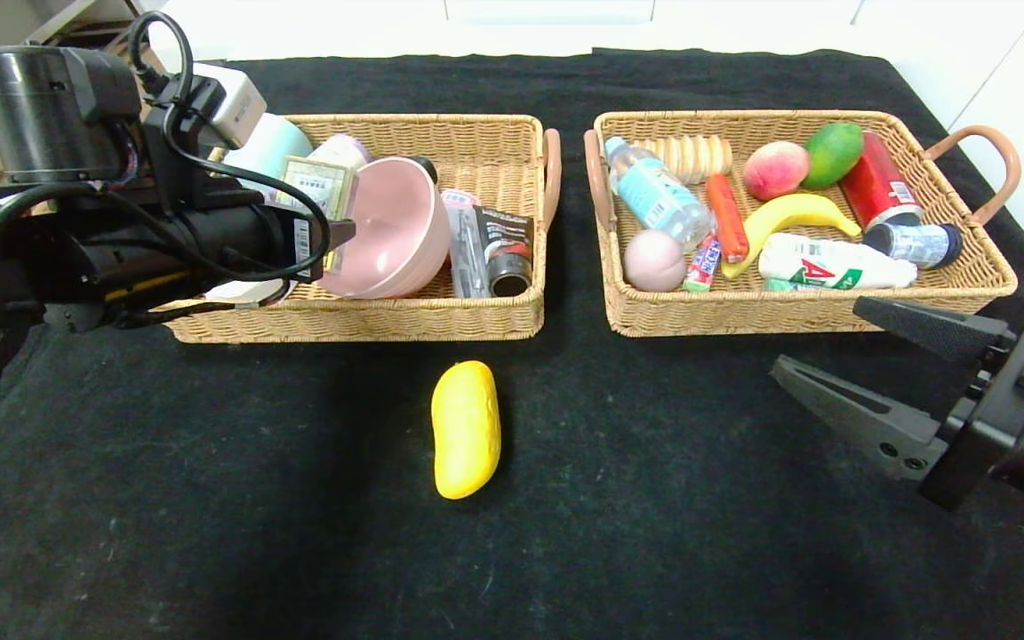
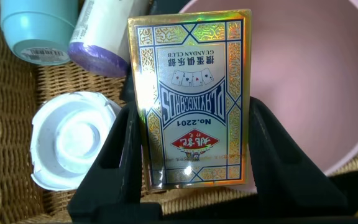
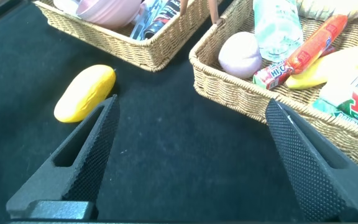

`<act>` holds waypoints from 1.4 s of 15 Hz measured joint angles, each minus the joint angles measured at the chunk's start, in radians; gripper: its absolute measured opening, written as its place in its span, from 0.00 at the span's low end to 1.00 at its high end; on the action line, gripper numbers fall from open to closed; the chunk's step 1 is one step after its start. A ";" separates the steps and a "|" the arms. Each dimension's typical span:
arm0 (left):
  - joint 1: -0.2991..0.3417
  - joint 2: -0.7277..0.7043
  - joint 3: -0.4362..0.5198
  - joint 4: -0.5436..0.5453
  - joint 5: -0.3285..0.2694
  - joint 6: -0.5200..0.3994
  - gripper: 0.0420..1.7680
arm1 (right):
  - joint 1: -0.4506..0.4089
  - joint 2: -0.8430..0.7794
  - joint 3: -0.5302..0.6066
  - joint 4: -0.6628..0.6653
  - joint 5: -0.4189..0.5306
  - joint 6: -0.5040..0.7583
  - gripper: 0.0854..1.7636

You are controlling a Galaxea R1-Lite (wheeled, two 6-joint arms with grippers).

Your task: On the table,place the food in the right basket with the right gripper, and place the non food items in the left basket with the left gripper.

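Bright colours against a black cloth surface

The fruit is plain yellow; both baskets are tan wicker; the bowl is pink; the card box is gold with blue ornament and a red mark; the sausage is orange-red; both pincers are black.

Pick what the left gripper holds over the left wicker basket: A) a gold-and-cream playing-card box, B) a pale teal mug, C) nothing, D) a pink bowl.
A: the left gripper has its fingers on both sides of the gold-and-cream playing-card box, above the left wicker basket.
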 joint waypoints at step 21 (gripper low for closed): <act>-0.010 0.000 0.037 -0.059 0.020 0.003 0.87 | 0.008 0.001 0.005 0.002 0.000 -0.002 0.97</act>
